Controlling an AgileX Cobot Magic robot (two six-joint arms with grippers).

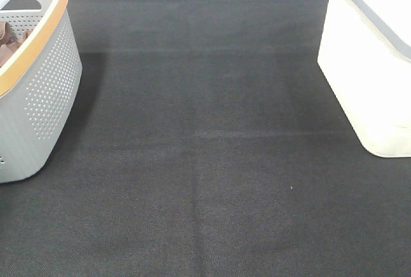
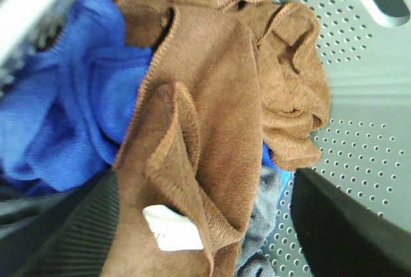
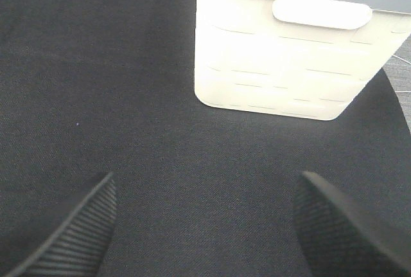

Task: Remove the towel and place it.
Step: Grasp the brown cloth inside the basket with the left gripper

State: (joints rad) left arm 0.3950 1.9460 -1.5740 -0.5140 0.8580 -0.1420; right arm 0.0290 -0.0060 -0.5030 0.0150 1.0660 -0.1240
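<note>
The towel [image 2: 199, 129], rust-brown with stitched edges and a small white tag [image 2: 172, 229], lies crumpled in the grey perforated basket [image 2: 359, 155] in the left wrist view. It rests on a blue cloth [image 2: 58, 123] and a grey cloth [image 2: 260, 216]. My left gripper [image 2: 205, 225] is open just above it, one finger on each side of the tagged fold. A second bunched brown fold [image 2: 292, 90] lies beside it. My right gripper [image 3: 209, 225] is open and empty over the black mat [image 3: 128, 97]. Neither gripper shows in the exterior view.
The grey basket [image 1: 45, 90] with a tan rim stands at the left edge of the black mat [image 1: 205, 161], a bit of brown cloth [image 1: 8, 42] showing inside. A white bin [image 1: 366, 78] stands at the right, also ahead of my right gripper [image 3: 289, 65].
</note>
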